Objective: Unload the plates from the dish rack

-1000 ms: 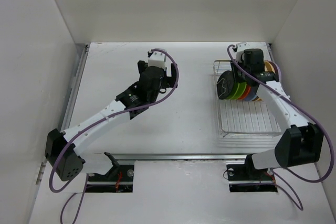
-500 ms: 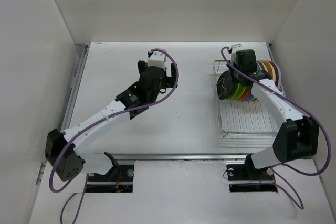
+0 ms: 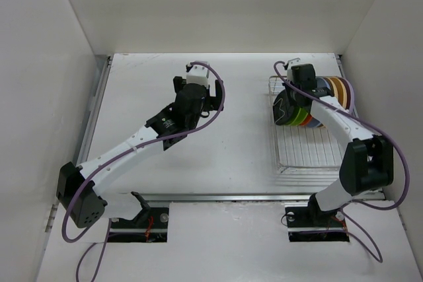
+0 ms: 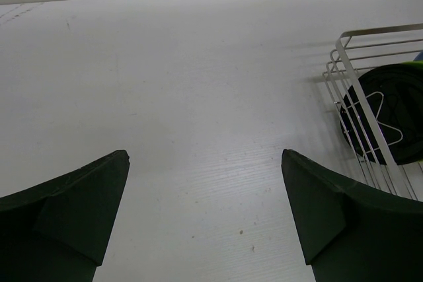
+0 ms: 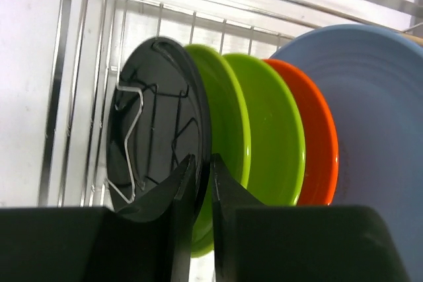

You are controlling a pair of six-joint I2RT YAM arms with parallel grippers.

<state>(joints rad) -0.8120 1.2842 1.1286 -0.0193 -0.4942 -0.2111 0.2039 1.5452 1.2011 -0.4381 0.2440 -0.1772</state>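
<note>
The silver wire dish rack (image 3: 310, 153) (image 5: 66, 97) stands at the right, with the plates upright in a row across its far end. In the right wrist view the row runs black plate (image 5: 158, 117), two lime green plates (image 5: 268, 137), an orange one (image 5: 322, 143) and a large light blue one (image 5: 377, 117). My right gripper (image 3: 293, 99) (image 5: 202, 160) reaches down from above. Its two fingers are pinched on the rim of the black plate (image 3: 284, 108). My left gripper (image 3: 196, 84) (image 4: 205, 156) hovers wide open over bare table, holding nothing.
The left wrist view catches the rack's corner (image 4: 344, 44) and the black plate (image 4: 390, 110) off to its right. A purple plate stands at the row's right end. White walls close in the table (image 3: 231, 143) on three sides.
The right gripper has come down a little to the black plate and its fingers have closed onto the rim. The left arm has stayed still.
</note>
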